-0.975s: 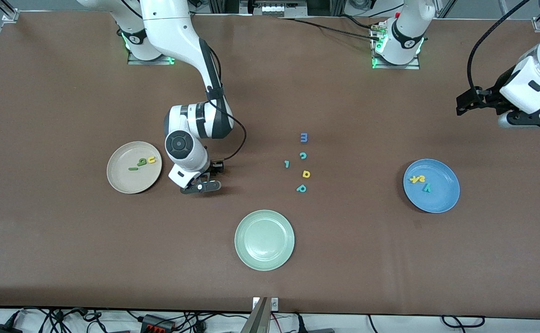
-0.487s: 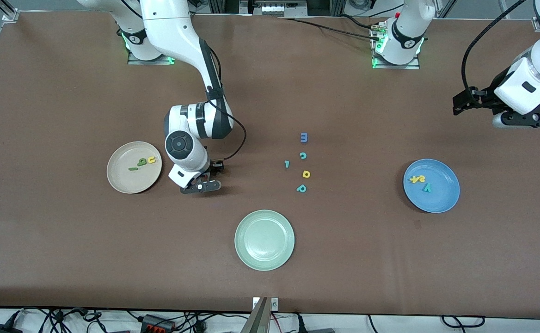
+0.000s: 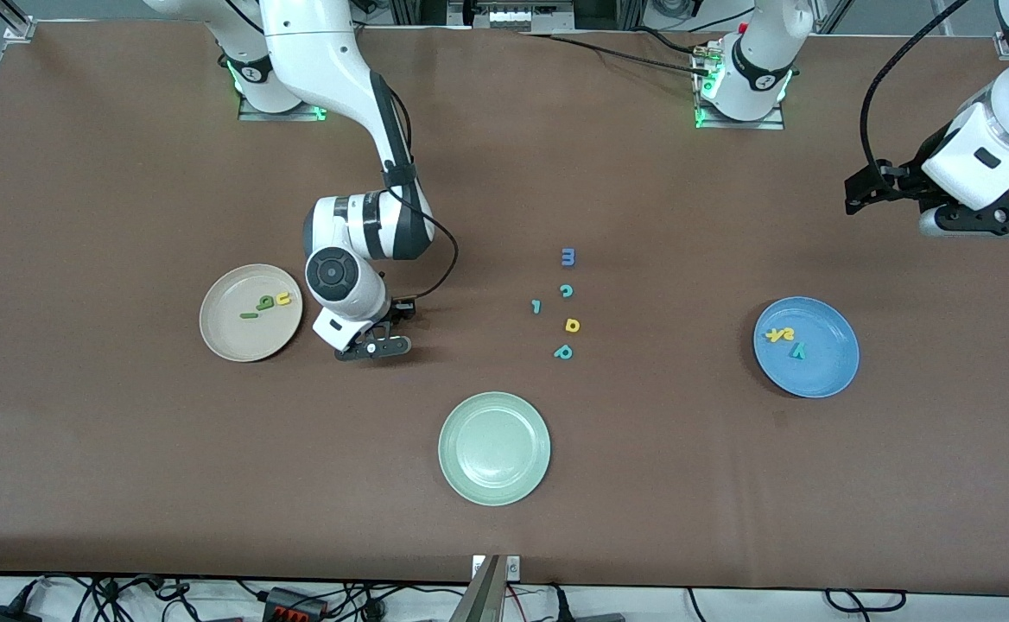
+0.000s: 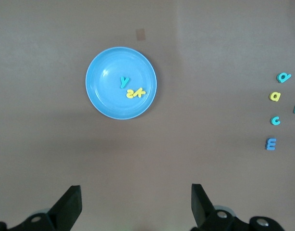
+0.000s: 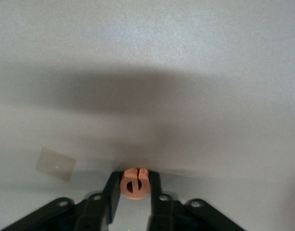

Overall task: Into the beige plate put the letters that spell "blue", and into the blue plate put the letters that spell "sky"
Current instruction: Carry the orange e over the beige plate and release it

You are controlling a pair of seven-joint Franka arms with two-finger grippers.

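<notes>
The beige plate (image 3: 237, 341) holds a dark-green "l" (image 3: 248, 315), a dark-green "b" (image 3: 263, 301) and a yellow "u" (image 3: 283, 299). Beside that plate, low at the table, my right gripper (image 3: 375, 348) is shut on the orange "e" (image 5: 135, 183), which lies flat between the fingers (image 5: 112, 185). In the front view the hand hides the "e". The blue plate (image 3: 824, 367) carries the yellow "s" and "k" (image 3: 779, 334) and the teal "y" (image 3: 799, 350). My left gripper (image 3: 980, 220) hangs open and empty high over the left arm's end of the table, looking down on the blue plate (image 4: 109, 103).
A pale green plate (image 3: 494, 448) sits nearest the front camera. Loose letters lie mid-table: blue "m" (image 3: 567, 257), teal "c" (image 3: 566, 291), teal "l"-like piece (image 3: 536, 306), yellow "d" (image 3: 572, 325), teal "p" (image 3: 563, 352). A scrap of tape (image 5: 55, 164) lies by the right gripper.
The right gripper's fingers have closed in on the orange "e". The left arm has barely moved, still open.
</notes>
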